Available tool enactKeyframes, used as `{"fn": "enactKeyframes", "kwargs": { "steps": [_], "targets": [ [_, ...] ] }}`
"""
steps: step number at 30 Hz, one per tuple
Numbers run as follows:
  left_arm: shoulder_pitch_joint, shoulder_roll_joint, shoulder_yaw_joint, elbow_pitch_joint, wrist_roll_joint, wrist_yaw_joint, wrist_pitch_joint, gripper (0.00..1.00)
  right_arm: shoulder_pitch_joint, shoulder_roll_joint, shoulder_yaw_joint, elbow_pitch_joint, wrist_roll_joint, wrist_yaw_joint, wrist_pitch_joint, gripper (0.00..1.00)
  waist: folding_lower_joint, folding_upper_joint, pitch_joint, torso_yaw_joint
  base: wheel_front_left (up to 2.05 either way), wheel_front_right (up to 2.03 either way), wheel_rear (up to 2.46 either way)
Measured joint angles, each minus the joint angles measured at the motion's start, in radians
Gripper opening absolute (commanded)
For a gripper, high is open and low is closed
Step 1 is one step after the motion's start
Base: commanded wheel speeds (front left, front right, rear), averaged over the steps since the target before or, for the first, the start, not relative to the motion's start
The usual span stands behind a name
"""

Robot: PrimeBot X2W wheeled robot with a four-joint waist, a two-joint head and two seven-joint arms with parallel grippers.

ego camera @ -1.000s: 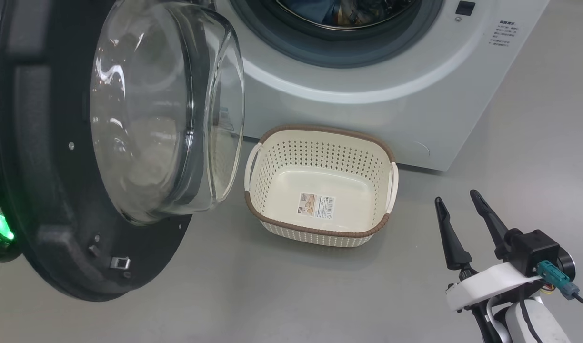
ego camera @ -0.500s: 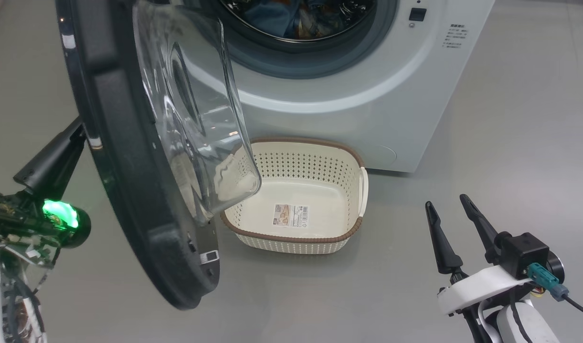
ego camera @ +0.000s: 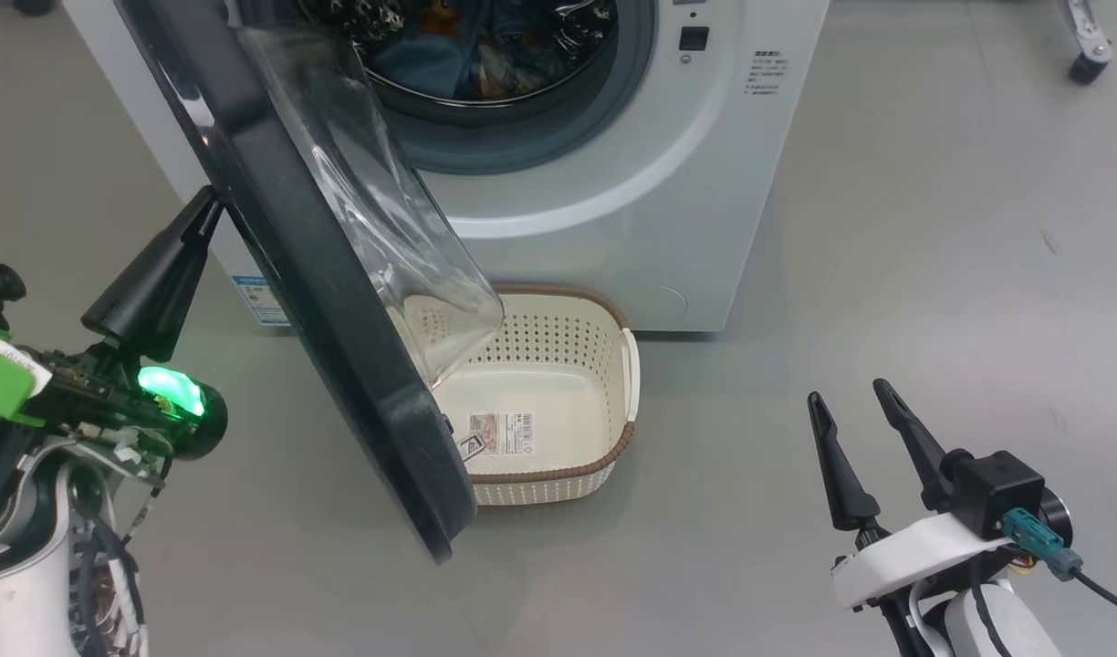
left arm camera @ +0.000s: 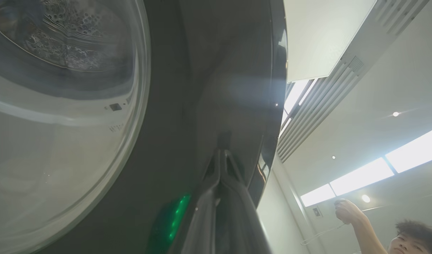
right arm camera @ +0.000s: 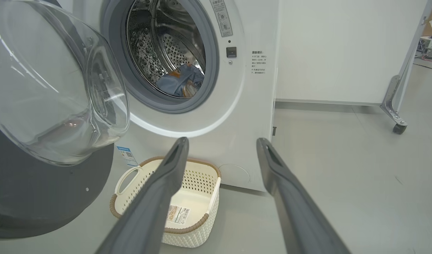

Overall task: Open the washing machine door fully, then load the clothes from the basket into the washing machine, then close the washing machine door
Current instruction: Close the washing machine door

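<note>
Two grippers sit nearest the head camera. The right gripper [ego camera: 846,392] hangs low on the right over bare floor, fingers spread wide and holding nothing, well apart from everything else. The left gripper [ego camera: 210,203] has come into the head view over the last second. Its fingers are pressed together and empty, and their tip touches the glossy outer face of the washing machine door [ego camera: 312,283], as the left wrist view also shows.

One door, and it has swung. A second ago its inner side and glass bowl faced the camera broadly. Now it stands nearly edge-on, the bowl overlapping the left part of the basket. The camera has turned too, so part of that shift is its own, yet the door's angle to the machine looks clearly narrower. By this, the closing push is under way and the door is not yet latched.

One basket [ego camera: 558,490] stands on the floor just before the washing machine [ego camera: 613,210], empty but for one label sticker, as before. One machine, with its drum open. The clothes [ego camera: 458,55] lie inside as a blue heap whose pieces cannot be counted, so loading appears done. Farthest, one person's raised hand [left arm camera: 346,211] shows in the left wrist view.
</note>
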Motion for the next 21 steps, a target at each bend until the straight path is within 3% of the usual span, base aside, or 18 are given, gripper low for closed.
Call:
{"fn": "enactKeyframes", "kwargs": {
  "steps": [21],
  "targets": [
    [-0.155, -0.007, -0.204, 0.185, 0.098, 0.027, -0.199, 0.00, 0.019, -0.001, 0.011, 0.004, 0.000, 0.000, 0.000, 1.00, 0.0000, 0.0000, -0.025, -0.134, 0.00, 0.00, 0.00]
  ]
}}
